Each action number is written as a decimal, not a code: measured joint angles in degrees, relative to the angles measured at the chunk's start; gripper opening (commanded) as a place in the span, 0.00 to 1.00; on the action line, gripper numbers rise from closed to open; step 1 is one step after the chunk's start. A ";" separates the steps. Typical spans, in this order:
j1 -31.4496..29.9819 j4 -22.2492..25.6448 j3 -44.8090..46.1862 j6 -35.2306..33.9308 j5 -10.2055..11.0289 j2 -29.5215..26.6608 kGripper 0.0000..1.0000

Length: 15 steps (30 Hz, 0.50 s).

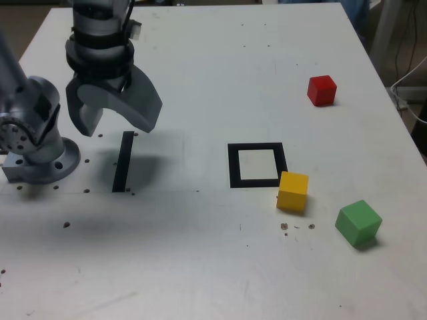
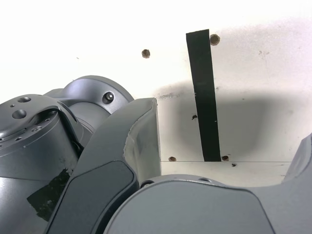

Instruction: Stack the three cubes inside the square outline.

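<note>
Cubes [image 1: 322, 91] apart, gripper [image 1: 113, 123] open, pointing down above black strip [image 1: 123, 162]

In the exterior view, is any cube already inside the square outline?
No, the white centre of the square outline is bare, with no cube in it.

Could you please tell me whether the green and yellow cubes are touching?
Apart: the exterior view shows bare table between the yellow cube and the green cube.
</note>
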 measured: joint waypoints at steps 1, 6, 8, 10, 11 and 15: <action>0.00 0.02 -0.09 0.00 -0.04 -0.03 1.00; 0.00 1.95 -1.37 0.00 -1.01 -0.90 1.00; 0.00 2.21 -1.64 0.00 -1.49 -0.98 1.00; 0.00 2.45 -2.31 0.00 -2.18 -1.00 1.00; 0.00 2.46 -2.68 0.00 -2.33 -1.00 1.00; 0.00 2.85 -3.77 0.01 -2.39 -0.76 1.00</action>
